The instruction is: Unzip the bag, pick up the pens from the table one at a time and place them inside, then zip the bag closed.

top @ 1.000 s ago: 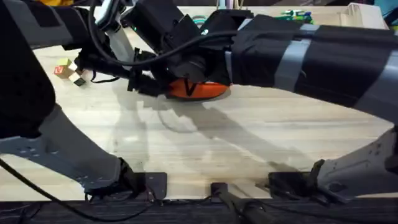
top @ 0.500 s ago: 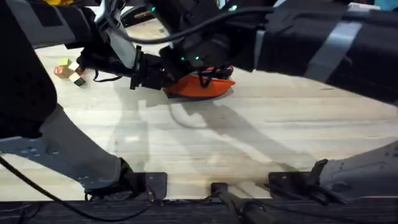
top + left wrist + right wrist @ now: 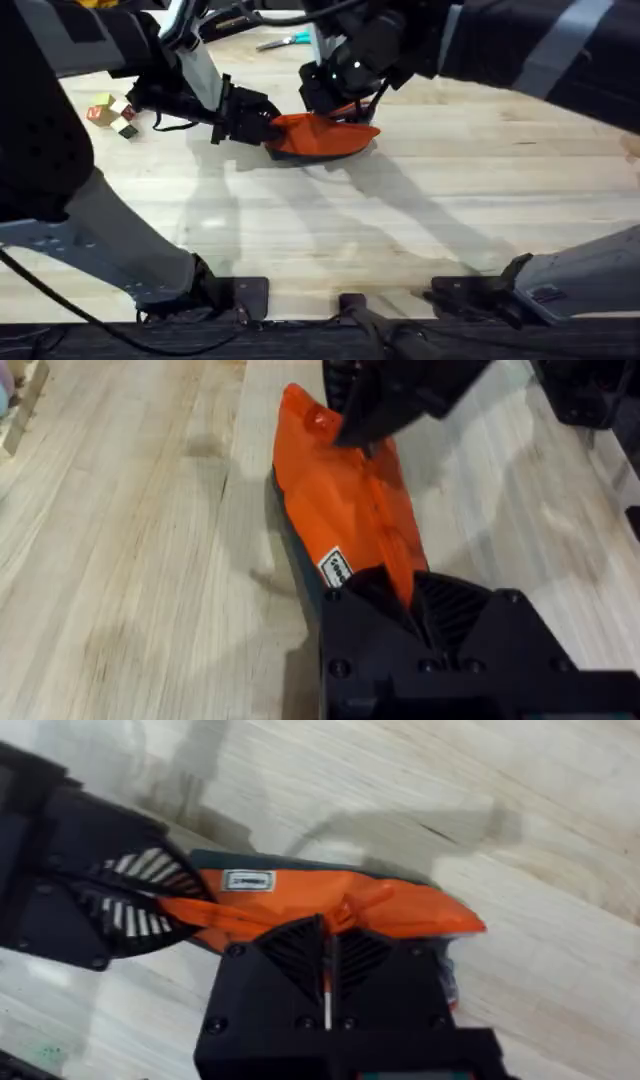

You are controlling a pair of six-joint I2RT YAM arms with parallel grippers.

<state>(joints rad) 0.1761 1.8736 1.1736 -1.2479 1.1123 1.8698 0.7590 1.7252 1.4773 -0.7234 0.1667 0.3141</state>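
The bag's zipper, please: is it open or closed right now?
Cannot tell: both pincers grip the bag, hiding its zipper line.

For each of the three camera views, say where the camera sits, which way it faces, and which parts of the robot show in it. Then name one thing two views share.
Overhead: above the arms' bases, looking down and forward over the table; both arms reach to the bag.
Left wrist: on the left arm, looking along the bag; the left gripper is shut on its near end, with the right gripper at its far end.
Right wrist: on the right arm, looking down at the bag; the right gripper is shut on its top.
Shared: both wrist views show the bag's white label.
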